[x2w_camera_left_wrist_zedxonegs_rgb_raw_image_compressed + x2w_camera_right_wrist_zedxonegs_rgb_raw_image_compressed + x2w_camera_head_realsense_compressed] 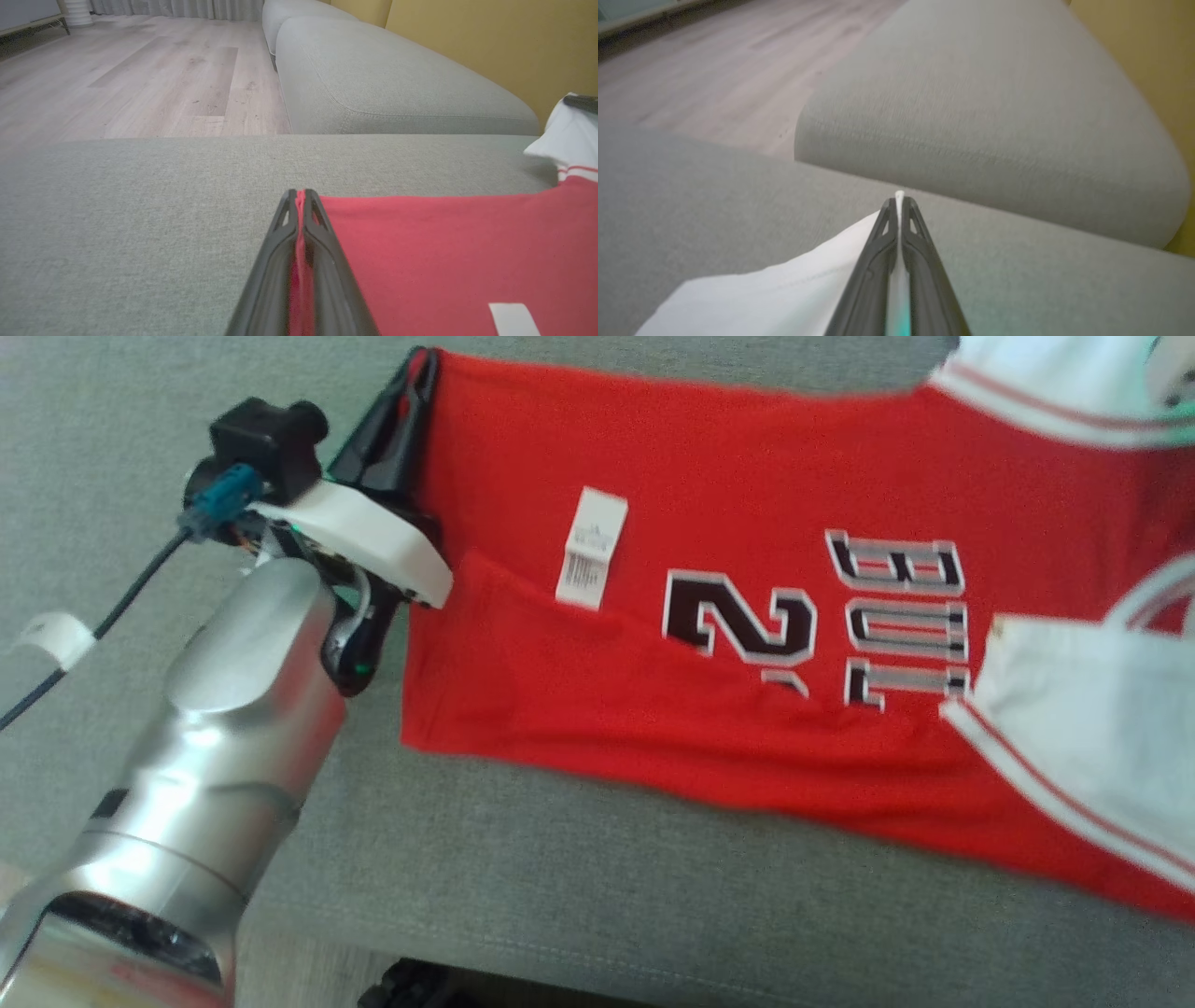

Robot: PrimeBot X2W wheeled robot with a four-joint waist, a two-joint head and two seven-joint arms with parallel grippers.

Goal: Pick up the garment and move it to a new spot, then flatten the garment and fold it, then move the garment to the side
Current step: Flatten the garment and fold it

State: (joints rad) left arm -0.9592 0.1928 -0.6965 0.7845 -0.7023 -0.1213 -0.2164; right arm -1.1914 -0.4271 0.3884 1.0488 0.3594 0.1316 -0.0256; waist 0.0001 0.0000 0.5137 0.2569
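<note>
the red garment [747, 644] lies flat on the grey sofa [560, 896], its long axis running across the head view, with the hem toward the robot's left and the white sleeves toward its right. the left gripper [299, 192] is pinched tight on the hem's far corner, and the right gripper [900, 199] is pinched on the garment's white cloth.

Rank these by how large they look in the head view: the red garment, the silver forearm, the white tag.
1. garment
2. silver forearm, which looks large partly because it is nearer the camera
3. white tag
</note>
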